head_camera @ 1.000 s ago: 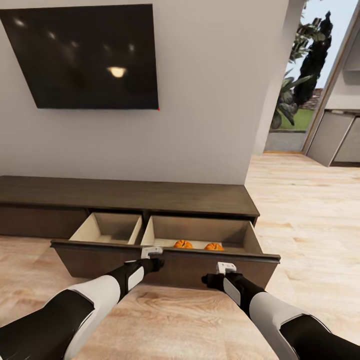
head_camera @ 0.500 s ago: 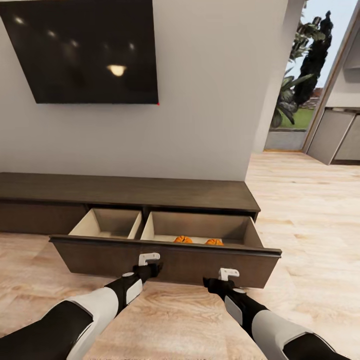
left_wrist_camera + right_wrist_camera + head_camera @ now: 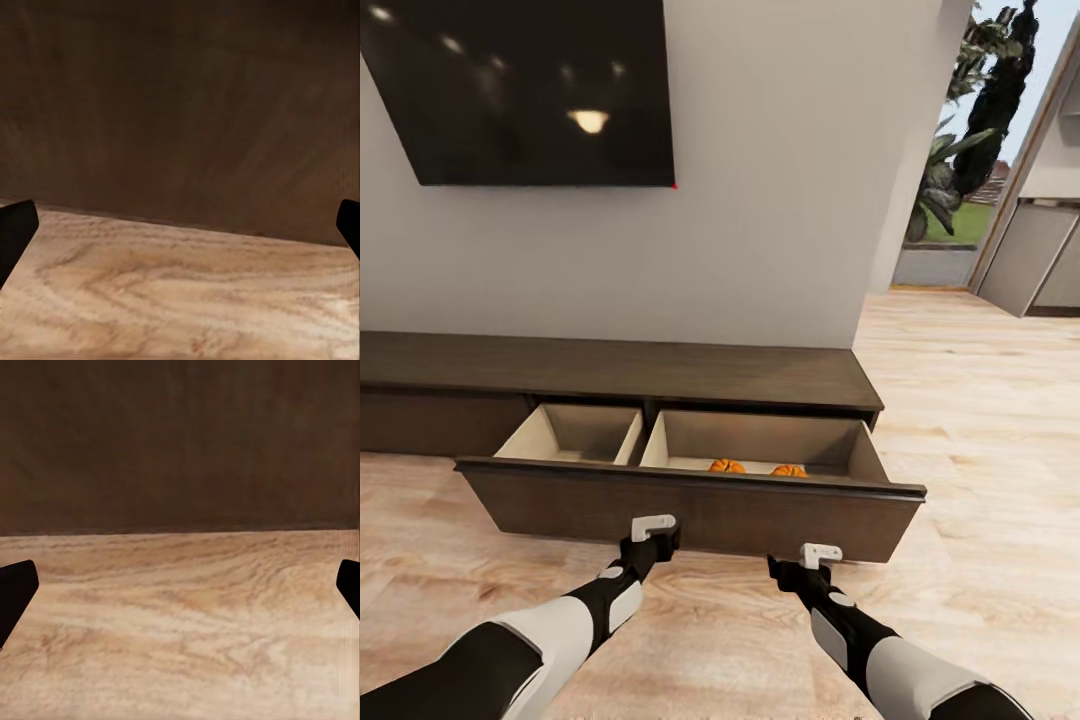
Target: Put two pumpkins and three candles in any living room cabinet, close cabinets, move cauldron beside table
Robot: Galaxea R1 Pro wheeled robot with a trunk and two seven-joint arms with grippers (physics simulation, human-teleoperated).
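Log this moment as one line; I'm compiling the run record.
drawer: open | pumpkins: inside | left pincer: open, at drawer front | right pincer: open, at drawer front

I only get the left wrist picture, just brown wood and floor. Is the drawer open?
Observer: Yes, the drawer is pulled out of the cabinet.
Operator: Anything inside?
Observer: Two pumpkins sit in its right compartment.
Operator: Where's the other hand?
Observer: The right gripper is low in front of the drawer front, beside the left gripper; both have fingers spread wide.
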